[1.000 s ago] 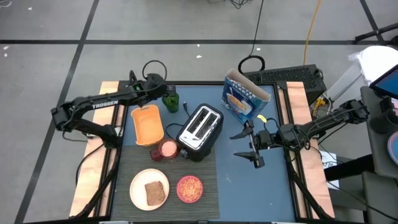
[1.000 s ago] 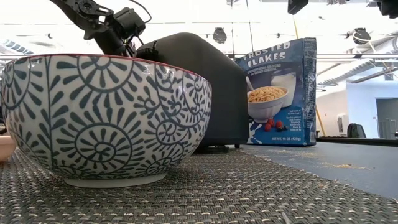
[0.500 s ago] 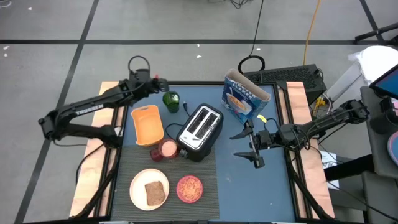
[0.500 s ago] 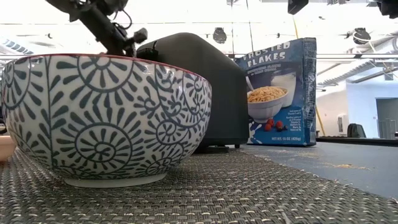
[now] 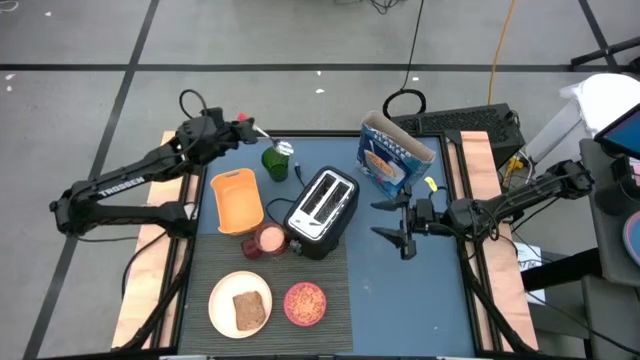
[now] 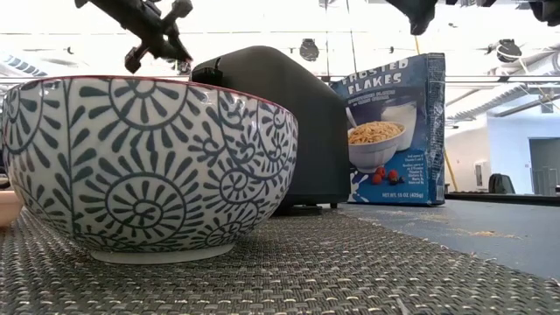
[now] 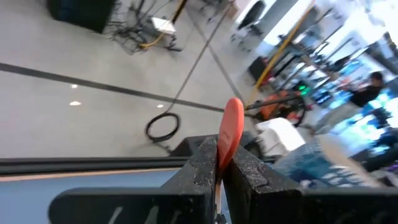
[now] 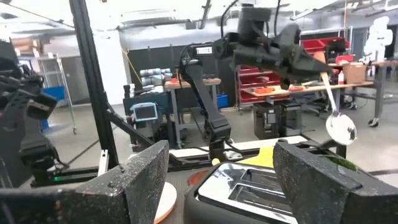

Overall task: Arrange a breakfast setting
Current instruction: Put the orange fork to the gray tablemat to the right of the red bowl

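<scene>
Workbenches fill the room behind the blue table [image 5: 440,290]; left gripper [image 5: 240,128] pinches the spoon [image 5: 262,135], right gripper [image 5: 393,222] spread.

**Spoon aloft, plate and bowl side by side**

The round cream plate [image 5: 240,305] lies flat near the table's front edge with a brown toast slice [image 5: 250,309] resting on it. Just beside it sits the smaller pink bowl of cereal [image 5: 305,304], upright, its outside patterned in dark blue and white. The red-handled metal spoon [image 5: 262,135] is off the table, clamped by its handle in the left pincer [image 5: 228,128], its shiny bowl hanging over the back left of the table.
</scene>
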`<state>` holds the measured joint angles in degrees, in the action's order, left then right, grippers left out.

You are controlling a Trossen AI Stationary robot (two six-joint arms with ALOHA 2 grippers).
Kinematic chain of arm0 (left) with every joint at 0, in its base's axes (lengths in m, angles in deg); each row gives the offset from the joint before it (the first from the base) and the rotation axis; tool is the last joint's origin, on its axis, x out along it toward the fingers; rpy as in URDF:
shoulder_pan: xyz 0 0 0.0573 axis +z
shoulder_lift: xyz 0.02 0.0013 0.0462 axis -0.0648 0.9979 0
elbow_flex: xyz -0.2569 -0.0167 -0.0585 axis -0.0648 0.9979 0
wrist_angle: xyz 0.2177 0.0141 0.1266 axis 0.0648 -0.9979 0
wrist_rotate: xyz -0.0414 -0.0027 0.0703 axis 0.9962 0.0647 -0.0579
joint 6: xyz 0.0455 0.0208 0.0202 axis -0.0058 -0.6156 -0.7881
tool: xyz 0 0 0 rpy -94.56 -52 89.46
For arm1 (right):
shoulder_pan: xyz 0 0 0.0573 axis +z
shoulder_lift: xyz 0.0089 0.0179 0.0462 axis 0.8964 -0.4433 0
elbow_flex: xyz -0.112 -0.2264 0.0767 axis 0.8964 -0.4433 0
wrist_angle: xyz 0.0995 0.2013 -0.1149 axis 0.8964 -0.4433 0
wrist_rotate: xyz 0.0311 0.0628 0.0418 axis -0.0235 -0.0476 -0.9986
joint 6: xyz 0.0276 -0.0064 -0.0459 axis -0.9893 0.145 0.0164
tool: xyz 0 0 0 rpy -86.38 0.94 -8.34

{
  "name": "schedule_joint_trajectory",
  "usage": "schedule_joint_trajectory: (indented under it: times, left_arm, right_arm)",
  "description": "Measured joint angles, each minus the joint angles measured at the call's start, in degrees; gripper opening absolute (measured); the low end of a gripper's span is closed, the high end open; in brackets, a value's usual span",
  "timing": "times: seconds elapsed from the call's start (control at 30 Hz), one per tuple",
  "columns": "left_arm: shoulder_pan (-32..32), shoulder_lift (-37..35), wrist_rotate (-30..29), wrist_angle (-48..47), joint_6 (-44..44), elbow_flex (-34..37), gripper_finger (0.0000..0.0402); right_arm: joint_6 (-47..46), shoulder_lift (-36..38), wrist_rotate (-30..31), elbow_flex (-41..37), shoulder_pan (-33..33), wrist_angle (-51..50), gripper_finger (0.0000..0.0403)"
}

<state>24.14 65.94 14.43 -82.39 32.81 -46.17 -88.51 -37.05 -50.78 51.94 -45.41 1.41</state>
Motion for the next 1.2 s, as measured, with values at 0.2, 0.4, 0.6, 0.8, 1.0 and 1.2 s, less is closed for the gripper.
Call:
schedule_joint_trajectory:
  times: [0.2,0.4,0.6,0.8,1.0,1.2]
  left_arm:
    - [-3.54,0.17,0.0,7.81,0.44,0.0,0.0019]
    - [-7.08,0.5,0.01,14.31,-0.42,-0.01,0.0019]
    - [-10.16,0.5,0.0,19.2,-1.12,-0.02,0.0019]
    - [-13.2,1.19,-0.02,24.64,-2.15,-0.02,0.0019]
    - [-16.19,4.34,-0.04,30.63,-3.32,-0.04,0.0019]
    - [-18.97,8.95,-0.04,37.16,-3.52,-0.04,0.0019]
  right_arm:
    - [-4.27,0.02,-0.21,0.01,-1.2,0.02,0.0279]
    - [-8.6,-1.75,-0.22,0.02,-3.27,2.21,0.0279]
    - [-9.32,-8.06,-0.31,0.02,-4.81,11.56,0.0279]
    - [-9.32,-15.73,-0.29,0.02,-6.57,24.84,0.0279]
    - [-10.93,-21.39,-0.29,0.02,-8.25,33.98,0.0279]
    - [-17.14,-23.65,-0.18,0.02,-10.89,36.43,0.0279]
